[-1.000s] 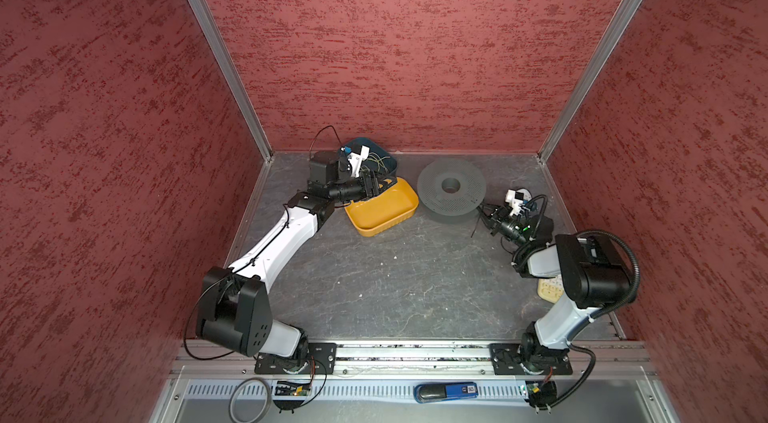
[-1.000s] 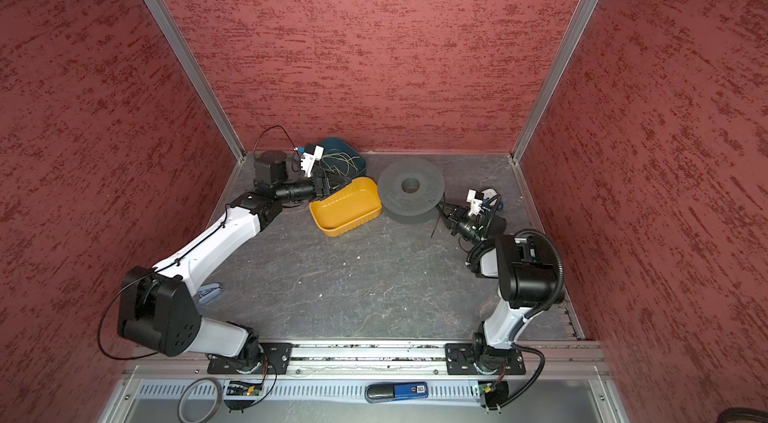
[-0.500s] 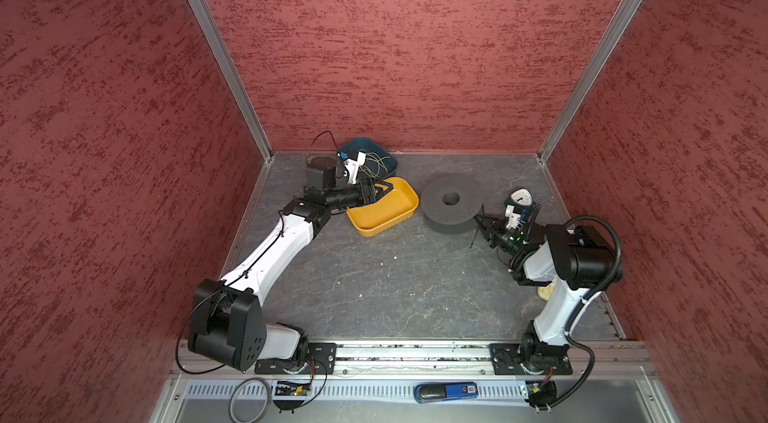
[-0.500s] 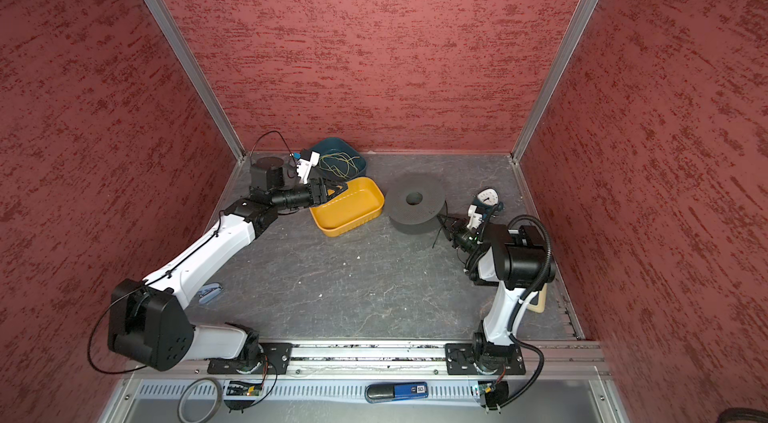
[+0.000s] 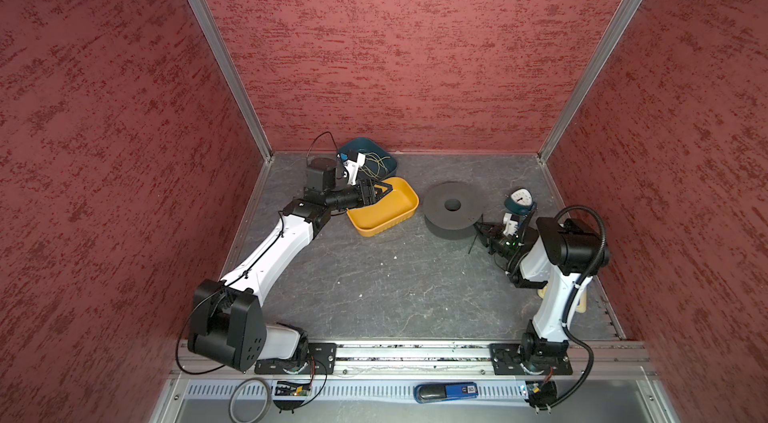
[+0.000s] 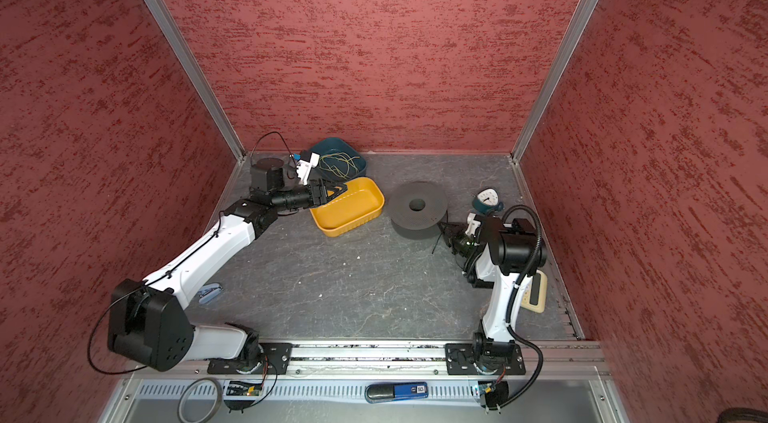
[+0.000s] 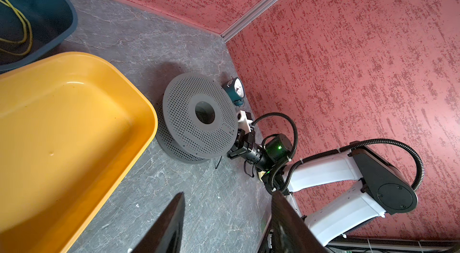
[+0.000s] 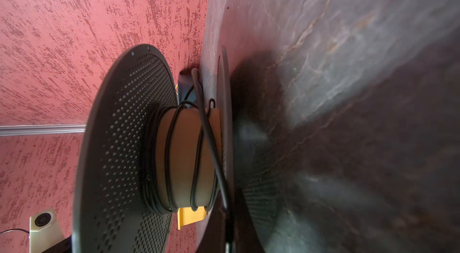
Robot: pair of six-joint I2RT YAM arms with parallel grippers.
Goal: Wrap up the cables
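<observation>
Cable (image 8: 150,164) runs from the right hand (image 5: 481,229), which is pinched shut on its free length just beside the spool (image 5: 438,215), onto the brown core, where several turns lie (the low, sideways hold probably keeps it between the two discs). The left hand (image 5: 384,191) hangs open and empty over the yellow tray (image 5: 401,215) on the table (image 5: 374,283), clear of the winding.
</observation>
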